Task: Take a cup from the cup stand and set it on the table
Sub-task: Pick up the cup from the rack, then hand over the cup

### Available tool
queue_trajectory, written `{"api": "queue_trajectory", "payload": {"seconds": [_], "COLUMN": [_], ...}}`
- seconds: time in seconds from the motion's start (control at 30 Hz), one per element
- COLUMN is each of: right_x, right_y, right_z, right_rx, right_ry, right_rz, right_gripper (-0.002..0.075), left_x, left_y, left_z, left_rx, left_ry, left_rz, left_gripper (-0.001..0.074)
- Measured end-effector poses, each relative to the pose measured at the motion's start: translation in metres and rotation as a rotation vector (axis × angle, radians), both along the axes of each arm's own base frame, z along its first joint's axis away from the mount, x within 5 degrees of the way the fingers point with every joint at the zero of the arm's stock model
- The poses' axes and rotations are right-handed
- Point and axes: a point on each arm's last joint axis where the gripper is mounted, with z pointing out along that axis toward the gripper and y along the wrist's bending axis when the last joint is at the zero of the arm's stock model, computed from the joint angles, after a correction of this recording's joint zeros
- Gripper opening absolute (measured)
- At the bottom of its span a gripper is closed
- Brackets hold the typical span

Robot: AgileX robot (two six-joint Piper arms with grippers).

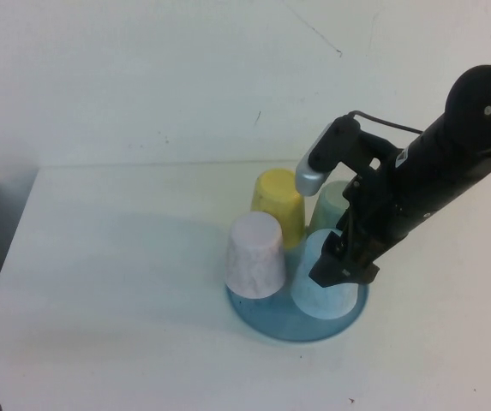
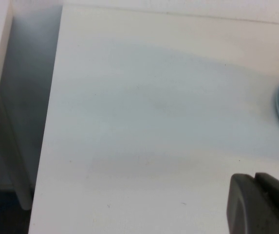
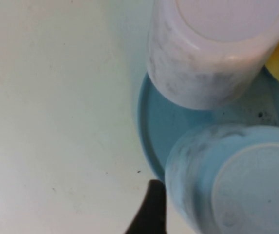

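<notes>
The light-blue speckled cup (image 1: 318,284) stands upside down on the front right of the round blue cup stand (image 1: 284,322) on the white table (image 1: 125,274). My right gripper (image 1: 344,262) hangs over the cup's right side. In the right wrist view the cup (image 3: 227,180) fills the space at the jaws. One dark finger (image 3: 154,209) sits just beside its wall with a thin gap; the other finger is out of view. My left gripper (image 2: 258,204) is parked high over bare table at the left, its dark fingers together and empty.
A pink-white speckled cup (image 1: 255,255), a yellow cup (image 1: 279,205) and a pale mint cup (image 1: 331,204) also stand upside down on the stand, close around the blue one. The table's left edge (image 2: 46,146) drops off beside the left gripper.
</notes>
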Motion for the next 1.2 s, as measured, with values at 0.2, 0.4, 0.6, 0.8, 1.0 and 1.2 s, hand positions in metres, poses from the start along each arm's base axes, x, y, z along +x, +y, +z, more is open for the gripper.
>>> {"api": "queue_trajectory", "payload": {"seconds": [0.2,0.4,0.6,0.8,1.0,1.2], "right_x": [0.001,0.002,0.002,0.005,0.007,0.007], "right_y": [0.001,0.001,0.001,0.002,0.002,0.004], "right_z": [-0.004,-0.008,-0.005,0.024,0.084,0.155], "right_rx": [-0.006,-0.014,-0.022,-0.039,-0.038,0.108], "right_ry": [0.008,0.015,0.018,0.035,0.015,-0.126], "right_rz": [0.006,0.011,0.028,0.033,0.009,-0.053], "right_gripper": [0.0692,0.0573,0.0531,0.0531,0.0531,0.0531], "left_x": [0.0,0.0,0.0,0.0,-0.001,-0.003], "left_y": [-0.001,-0.002,-0.007,-0.015,-0.024,-0.034], "left_z": [0.0,0.001,0.003,0.007,0.015,0.031], "left_rx": [-0.014,-0.049,-0.183,-0.394,-0.683,-0.896], "left_ry": [0.001,0.003,0.008,0.017,0.039,-0.02], "left_rz": [0.0,0.001,0.004,0.009,0.011,-0.102], "left_gripper": [-0.0003,-0.0003,-0.0003,-0.0003,-0.0003,0.0011]}}
